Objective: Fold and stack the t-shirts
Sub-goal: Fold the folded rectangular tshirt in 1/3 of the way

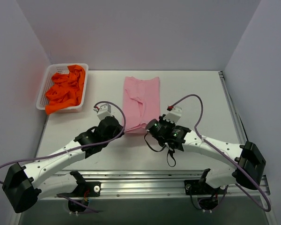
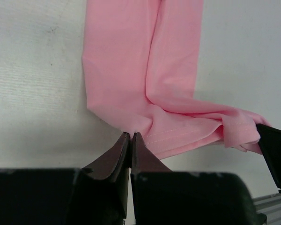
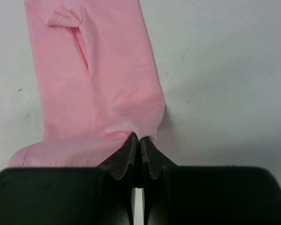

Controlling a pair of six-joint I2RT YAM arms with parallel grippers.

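While both claws sit at shirt's near edge: left claw (image 2: 130, 136) pressed together, tips pinching near-left hem corner of pink t-shirt (image 1: 141, 101), though depth of bite hard to judge. Likewise right claw (image 3: 139, 137) pressed together, pinching near-right corner; cloth puckers into tips. Shirt lies straight ahead of both claws, long axis running away toward far wall, near end lifted, rest on table (image 1: 192, 89). Arms equally near. Likely next: carry near edge forward along that axis. Far left, well apart: orange t-shirts (image 1: 65, 91) heaped in white basket (image 1: 43, 93).
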